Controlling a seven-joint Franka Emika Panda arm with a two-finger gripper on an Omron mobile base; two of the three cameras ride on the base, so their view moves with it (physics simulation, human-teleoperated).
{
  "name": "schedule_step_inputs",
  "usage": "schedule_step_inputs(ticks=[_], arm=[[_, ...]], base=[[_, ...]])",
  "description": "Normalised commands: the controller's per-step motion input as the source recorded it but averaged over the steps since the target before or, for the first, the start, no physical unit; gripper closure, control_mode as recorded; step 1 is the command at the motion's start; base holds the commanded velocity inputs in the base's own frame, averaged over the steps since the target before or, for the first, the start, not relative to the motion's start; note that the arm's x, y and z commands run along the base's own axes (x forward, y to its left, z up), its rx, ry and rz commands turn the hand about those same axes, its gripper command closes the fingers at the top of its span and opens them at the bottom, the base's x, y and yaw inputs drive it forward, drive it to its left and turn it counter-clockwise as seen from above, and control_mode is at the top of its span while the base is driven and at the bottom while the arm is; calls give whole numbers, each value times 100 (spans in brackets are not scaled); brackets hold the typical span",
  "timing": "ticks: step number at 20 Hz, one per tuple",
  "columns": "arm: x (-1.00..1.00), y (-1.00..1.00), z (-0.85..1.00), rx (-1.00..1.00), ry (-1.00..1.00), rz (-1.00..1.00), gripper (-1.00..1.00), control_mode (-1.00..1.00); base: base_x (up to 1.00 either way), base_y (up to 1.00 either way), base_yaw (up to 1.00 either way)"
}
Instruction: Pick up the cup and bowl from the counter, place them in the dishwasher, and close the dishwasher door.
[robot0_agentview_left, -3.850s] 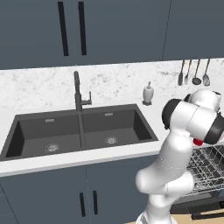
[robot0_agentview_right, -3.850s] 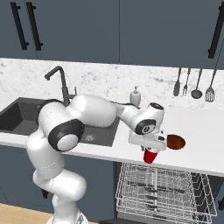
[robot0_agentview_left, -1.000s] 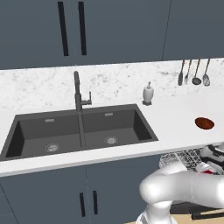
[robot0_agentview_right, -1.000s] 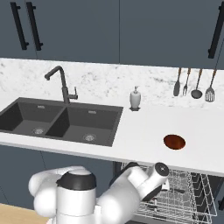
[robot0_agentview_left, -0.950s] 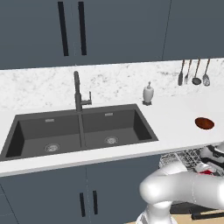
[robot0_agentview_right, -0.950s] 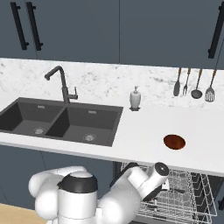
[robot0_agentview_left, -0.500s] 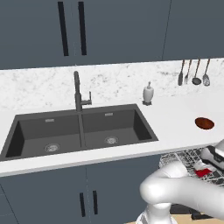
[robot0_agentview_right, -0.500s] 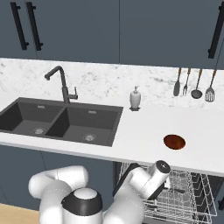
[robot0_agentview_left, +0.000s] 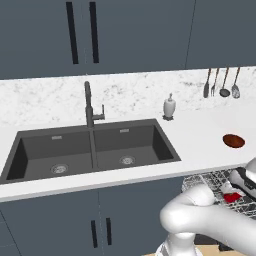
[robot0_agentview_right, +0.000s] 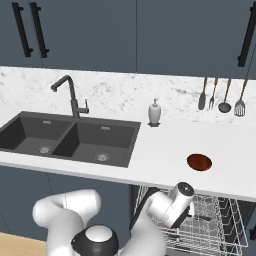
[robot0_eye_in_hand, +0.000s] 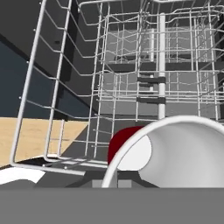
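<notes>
Small red cup with white inside (robot0_eye_in_hand: 175, 153) sitting clamped in the closed tool, hanging over the silvery wire dishwasher rack (robot0_eye_in_hand: 131, 78), shallow reddish-brown bowl (robot0_agentview_right: 199, 161) resting on the white marbled table (robot0_agentview_right: 165, 145).

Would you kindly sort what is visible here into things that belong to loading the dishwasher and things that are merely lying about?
Belongs to the job:
- cup, held in the gripper over the rack
- bowl, on the counter
- dishwasher, rack pulled out

Just lying about:
- soap bottle
- sink and faucet
- hanging utensils
- cabinets
</notes>
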Motion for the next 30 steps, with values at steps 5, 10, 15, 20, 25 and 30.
schedule_step_inputs(ticks=[5,10,15,20,25,30], arm=[[2,0,-14,0,0,-4,100,-100],[2,0,-28,0,0,-3,100,-100],[2,0,-32,0,0,-2,100,-100],[0,0,-32,0,0,-2,100,-100],[0,0,-25,0,1,-2,100,-100],[0,0,0,0,1,-1,-100,-100]], base=[[0,0,0],[0,0,0],[0,0,0],[0,0,0],[0,0,0],[0,0,0]])
